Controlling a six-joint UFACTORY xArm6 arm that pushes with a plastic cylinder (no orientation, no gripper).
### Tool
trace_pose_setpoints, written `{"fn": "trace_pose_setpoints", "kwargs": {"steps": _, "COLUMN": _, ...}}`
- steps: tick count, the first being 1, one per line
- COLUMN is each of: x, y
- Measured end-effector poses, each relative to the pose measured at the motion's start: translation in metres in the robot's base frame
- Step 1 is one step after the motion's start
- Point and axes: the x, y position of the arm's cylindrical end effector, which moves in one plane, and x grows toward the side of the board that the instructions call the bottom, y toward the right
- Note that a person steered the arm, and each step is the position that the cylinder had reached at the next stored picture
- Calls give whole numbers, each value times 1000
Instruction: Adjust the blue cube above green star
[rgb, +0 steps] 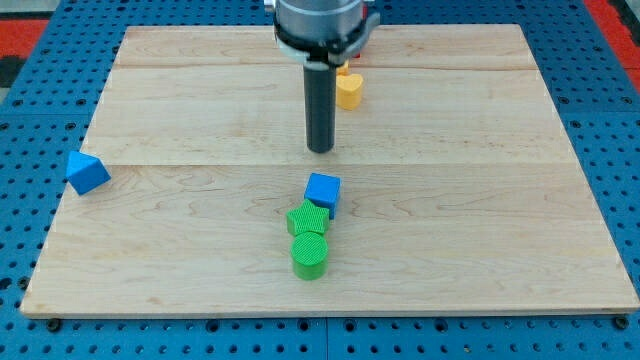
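A blue cube (323, 190) sits near the middle of the wooden board, touching the upper right of a green star (307, 220). A green cylinder (309, 255) stands just below the star, touching it. My tip (320, 149) is on the board a short way above the blue cube, slightly to its left, and apart from it. The rod rises from there to the arm at the view's top.
A yellow heart-shaped block (348, 89) lies above and right of my tip, with a red block (352, 58) partly hidden behind the arm. A blue triangular block (87, 172) sits at the board's left edge. The board (500, 200) lies on a blue pegboard.
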Motion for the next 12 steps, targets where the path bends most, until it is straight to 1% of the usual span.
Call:
{"fn": "trace_pose_setpoints", "kwargs": {"steps": 1, "x": 18, "y": -92}}
{"fn": "trace_pose_setpoints", "kwargs": {"steps": 2, "x": 47, "y": -23}}
{"fn": "trace_pose_setpoints", "kwargs": {"steps": 3, "x": 35, "y": 71}}
{"fn": "trace_pose_setpoints", "kwargs": {"steps": 4, "x": 77, "y": 131}}
{"fn": "trace_pose_setpoints", "kwargs": {"steps": 5, "x": 118, "y": 118}}
{"fn": "trace_pose_setpoints", "kwargs": {"steps": 8, "x": 106, "y": 55}}
{"fn": "trace_pose_setpoints", "kwargs": {"steps": 9, "x": 100, "y": 43}}
{"fn": "trace_pose_setpoints", "kwargs": {"steps": 10, "x": 99, "y": 37}}
{"fn": "trace_pose_setpoints", "kwargs": {"steps": 12, "x": 95, "y": 49}}
